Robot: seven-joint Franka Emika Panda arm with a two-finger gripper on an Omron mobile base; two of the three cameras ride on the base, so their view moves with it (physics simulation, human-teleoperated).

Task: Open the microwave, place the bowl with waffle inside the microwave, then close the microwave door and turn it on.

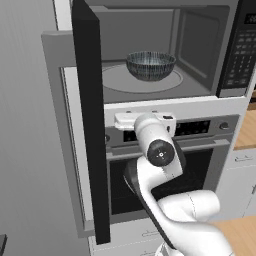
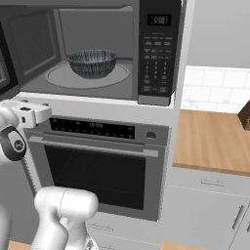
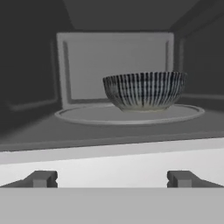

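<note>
Bowl (image 3: 144, 91), dark blue-grey with fine pale stripes, sits on the turntable (image 3: 87, 116) inside the open microwave (image 1: 200, 45), while the gripper (image 3: 111, 178) hangs spread and empty outside.

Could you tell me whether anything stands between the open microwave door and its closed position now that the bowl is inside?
The gripper and arm do. The bowl sits fully inside on the turntable, and the open gripper is outside, in front of the cavity, in the path of the microwave door.

Bowl (image 1: 150, 65) on turntable (image 1: 120, 80) inside microwave (image 1: 200, 50); oven (image 2: 97, 166) below.
</note>
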